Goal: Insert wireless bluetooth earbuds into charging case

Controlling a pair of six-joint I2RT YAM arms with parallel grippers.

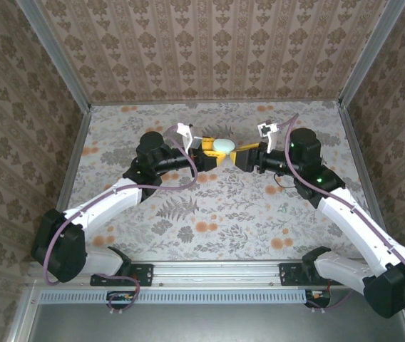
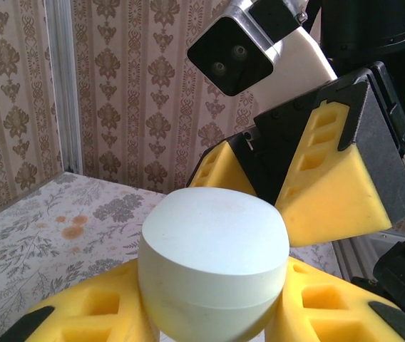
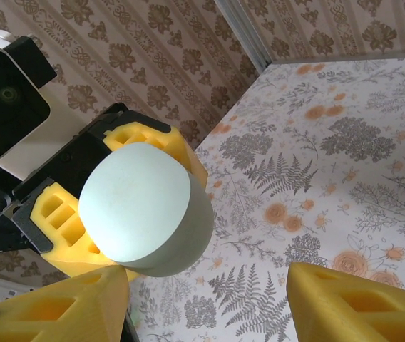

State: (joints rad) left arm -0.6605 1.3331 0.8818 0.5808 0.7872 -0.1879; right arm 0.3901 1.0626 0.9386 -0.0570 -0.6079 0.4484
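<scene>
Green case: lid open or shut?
Shut. The case shows one closed seam, no gap, clamped in the left gripper.

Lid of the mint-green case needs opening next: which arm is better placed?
Right, likely. The right tool stands open, facing the mint-green case; the left tool is shut on that case, holding it.

The charging case point(image 1: 223, 146) sits between the fingers of the left gripper point(image 1: 215, 152), lifted off the desk point(image 1: 224, 214) above its far middle part. The right gripper point(image 1: 245, 157) stands just to the right of the case, facing it, jaws apart with nothing between them. The back wall point(image 1: 209, 50) lies behind both.
</scene>
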